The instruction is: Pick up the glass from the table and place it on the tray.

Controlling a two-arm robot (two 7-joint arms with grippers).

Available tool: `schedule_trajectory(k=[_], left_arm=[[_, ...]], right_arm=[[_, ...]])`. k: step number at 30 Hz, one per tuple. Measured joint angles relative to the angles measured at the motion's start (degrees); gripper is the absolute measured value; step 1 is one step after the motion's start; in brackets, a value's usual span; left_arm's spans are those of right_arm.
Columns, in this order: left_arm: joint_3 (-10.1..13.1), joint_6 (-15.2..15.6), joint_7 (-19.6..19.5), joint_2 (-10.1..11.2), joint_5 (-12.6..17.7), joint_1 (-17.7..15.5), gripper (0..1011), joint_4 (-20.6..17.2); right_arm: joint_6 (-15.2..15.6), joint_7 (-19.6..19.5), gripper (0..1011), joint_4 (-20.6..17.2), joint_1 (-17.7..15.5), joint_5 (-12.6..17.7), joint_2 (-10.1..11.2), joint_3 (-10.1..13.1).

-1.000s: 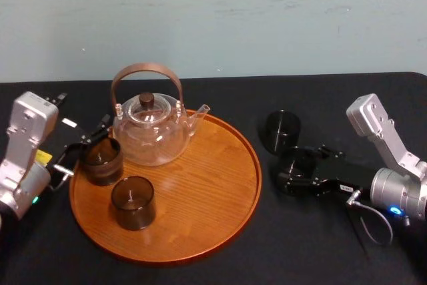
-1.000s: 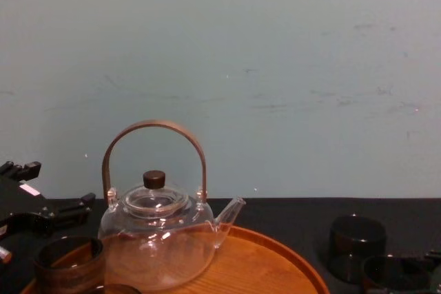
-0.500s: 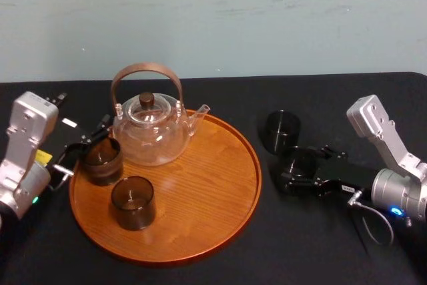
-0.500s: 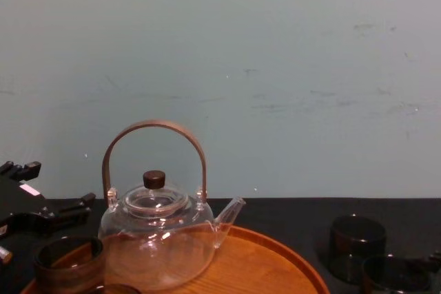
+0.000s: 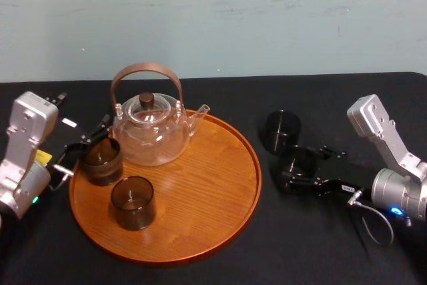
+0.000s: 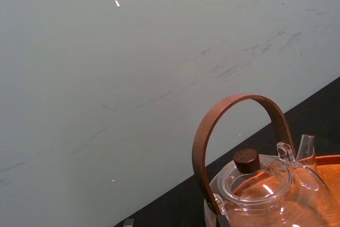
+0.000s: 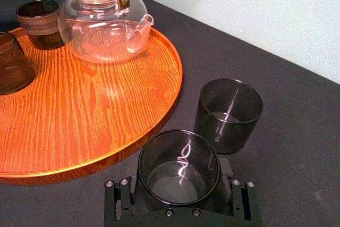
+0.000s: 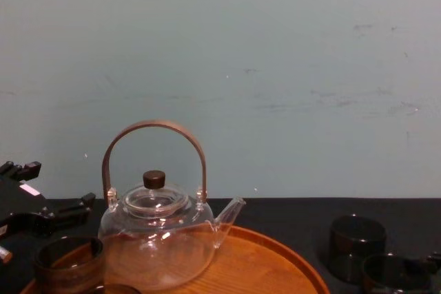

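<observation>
The glass [image 7: 179,168] is a short, smoky-dark, see-through cylinder with a thin rim and a thick base. It stands on the black table [image 5: 300,245], to the right of the tray [image 5: 220,185] and just clear of its rim. The right gripper [image 5: 301,170] lies low on the table with its 2 fingers pressed against opposite sides of the glass. The glass is upright, mouth up, its long axis vertical. A 2nd dark glass [image 5: 283,129] stands just behind it. The left gripper [image 5: 81,148] sits spread at the tray's left edge, beside 1 of the 2 brown cups [image 5: 102,159] near the teapot [image 5: 150,131].
</observation>
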Motion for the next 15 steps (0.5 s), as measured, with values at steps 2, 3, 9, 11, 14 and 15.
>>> schedule_trajectory(k=[2,3,9,11,14,15], left_arm=[[0.0,0.0,0.0,0.0,0.0,0.0,1001,0.0],[0.0,0.0,0.0,0.0,0.0,0.0,1001,0.0],[0.0,0.0,0.0,0.0,0.0,0.0,1001,0.0],[0.0,0.0,0.0,0.0,0.0,0.0,1001,0.0],[0.0,0.0,0.0,0.0,0.0,0.0,1001,0.0],[0.0,0.0,0.0,0.0,0.0,0.0,1002,0.0]], right_arm=[[0.0,0.0,899,0.0,0.0,0.0,0.0,0.0],[0.0,0.0,899,0.0,0.0,0.0,0.0,0.0],[0.0,0.1,899,0.0,0.0,0.1,0.0,0.0],[0.0,0.1,899,0.0,0.0,0.1,0.0,0.0],[0.0,0.1,899,0.0,0.0,0.1,0.0,0.0],[0.0,0.1,899,0.0,0.0,0.1,0.0,0.0]])
